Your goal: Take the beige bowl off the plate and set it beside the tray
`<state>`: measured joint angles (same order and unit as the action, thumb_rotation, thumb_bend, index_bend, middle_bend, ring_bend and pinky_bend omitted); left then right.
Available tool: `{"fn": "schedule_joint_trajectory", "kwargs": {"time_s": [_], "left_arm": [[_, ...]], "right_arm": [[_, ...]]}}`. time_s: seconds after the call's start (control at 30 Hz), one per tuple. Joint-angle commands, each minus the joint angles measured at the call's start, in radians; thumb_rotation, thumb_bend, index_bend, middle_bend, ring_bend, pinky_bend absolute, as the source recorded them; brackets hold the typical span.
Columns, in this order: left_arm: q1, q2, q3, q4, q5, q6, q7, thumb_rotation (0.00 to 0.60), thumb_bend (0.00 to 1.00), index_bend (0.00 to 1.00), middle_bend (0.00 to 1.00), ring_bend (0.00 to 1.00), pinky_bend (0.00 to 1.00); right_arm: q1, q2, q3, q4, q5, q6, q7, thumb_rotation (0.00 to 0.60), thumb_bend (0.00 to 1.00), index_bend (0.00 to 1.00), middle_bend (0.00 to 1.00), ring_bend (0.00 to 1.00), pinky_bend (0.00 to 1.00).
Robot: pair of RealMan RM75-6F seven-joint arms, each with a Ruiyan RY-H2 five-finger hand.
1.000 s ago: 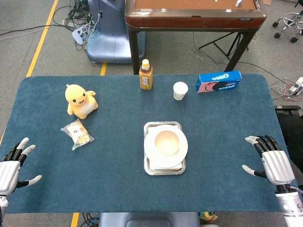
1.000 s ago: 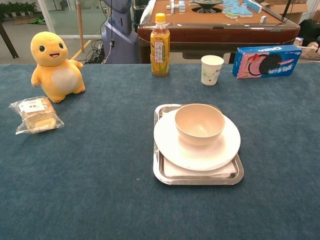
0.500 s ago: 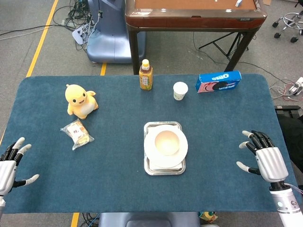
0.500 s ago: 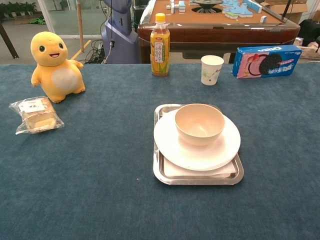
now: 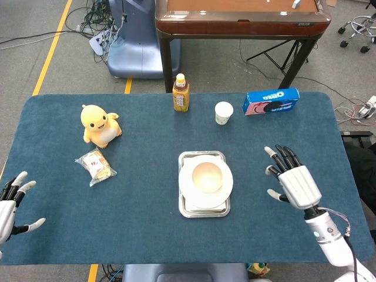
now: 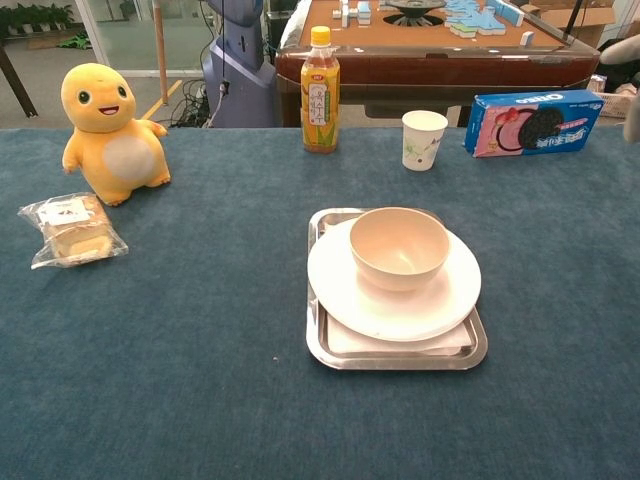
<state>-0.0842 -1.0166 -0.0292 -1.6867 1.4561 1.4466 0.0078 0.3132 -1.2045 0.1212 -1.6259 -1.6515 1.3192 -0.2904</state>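
Observation:
The beige bowl [image 5: 207,177] [image 6: 399,246] sits upright on a white plate [image 5: 226,187] [image 6: 455,290], which rests on a metal tray [image 5: 185,209] [image 6: 400,357] in the middle of the table. My right hand [image 5: 294,180] hovers open to the right of the tray, fingers spread, apart from the bowl. Only a sliver of the right hand [image 6: 632,85] shows at the right edge of the chest view. My left hand [image 5: 10,204] is open at the table's front left corner, far from the tray.
A yellow plush toy [image 5: 100,124] [image 6: 108,131] and a wrapped snack [image 5: 95,165] [image 6: 70,229] lie at the left. A drink bottle [image 5: 181,93] [image 6: 320,91], paper cup [image 5: 223,112] [image 6: 423,139] and Oreo box [image 5: 271,101] [image 6: 532,122] stand along the far edge.
My right hand has moved left and forward over the table toward the tray. My left hand has slid slightly back toward the front left corner.

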Motion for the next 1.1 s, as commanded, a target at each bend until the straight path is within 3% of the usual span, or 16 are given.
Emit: {"fn": "schedule_joint_trajectory", "kwargs": {"time_s": [0.03,0.5,0.83,1.1], "left_arm": [[0.003,0.009,0.003,-0.009,0.004,0.002,-0.006,0.600,0.05,0.19,0.05,0.01,0.20],[0.011,0.041,-0.004,-0.022,-0.008,0.009,-0.027,0.600,0.05,0.19,0.06,0.01,0.21],[0.016,0.047,-0.018,-0.028,-0.041,0.015,-0.013,0.600,0.05,0.31,0.07,0.01,0.21],[0.016,0.056,-0.024,-0.035,-0.063,0.005,-0.010,0.600,0.05,0.33,0.09,0.01,0.21]], "right_arm": [[0.057,-0.048,0.022,-0.008,0.037,-0.073,-0.058,0.600,0.05,0.47,0.10,0.01,0.09],[0.170,-0.174,0.032,0.014,0.157,-0.226,-0.235,0.600,0.08,0.49,0.07,0.00,0.04],[0.205,-0.226,0.019,0.047,0.213,-0.259,-0.292,0.600,0.10,0.50,0.07,0.00,0.04],[0.237,-0.254,0.016,0.065,0.244,-0.280,-0.328,0.600,0.11,0.51,0.07,0.00,0.04]]}}
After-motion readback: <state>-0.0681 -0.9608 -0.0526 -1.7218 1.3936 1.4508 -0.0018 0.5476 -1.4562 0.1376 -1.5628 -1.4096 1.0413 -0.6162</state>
